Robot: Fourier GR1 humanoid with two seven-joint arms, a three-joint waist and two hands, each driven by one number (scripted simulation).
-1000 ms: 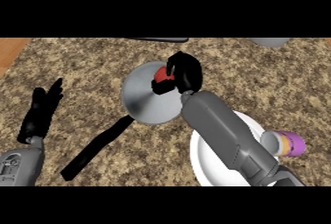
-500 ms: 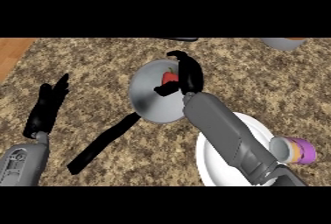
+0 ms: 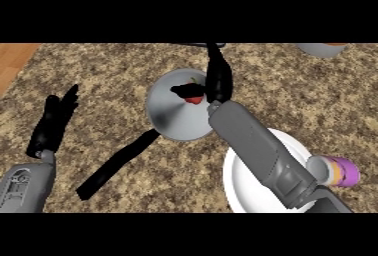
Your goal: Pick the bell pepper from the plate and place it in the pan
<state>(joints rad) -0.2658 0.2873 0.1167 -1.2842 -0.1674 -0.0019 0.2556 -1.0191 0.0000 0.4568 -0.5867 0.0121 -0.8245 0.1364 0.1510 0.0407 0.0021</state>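
The red bell pepper point(image 3: 195, 99) lies inside the grey pan point(image 3: 171, 116), near its far right rim. The pan's black handle point(image 3: 118, 164) runs toward the lower left. My right hand point(image 3: 218, 79) is over the pan's right edge with its fingers stretched straight away from me. Its thumb point(image 3: 184, 91) sits just left of the pepper, partly covering it. The right forearm crosses the white plate point(image 3: 249, 196) at the lower right. My left hand point(image 3: 55, 120) rests open at the left, fingers up, away from the pan.
A white and purple cup point(image 3: 337, 170) stands at the plate's right edge. A grey bowl point(image 3: 322, 48) shows at the top right. The counter's wooden edge point(image 3: 15, 59) is at the top left.
My right hand has uncurled from the pepper and straightened its fingers, and the pepper now lies in the pan. The view has shifted a little, and the left hand stays still.
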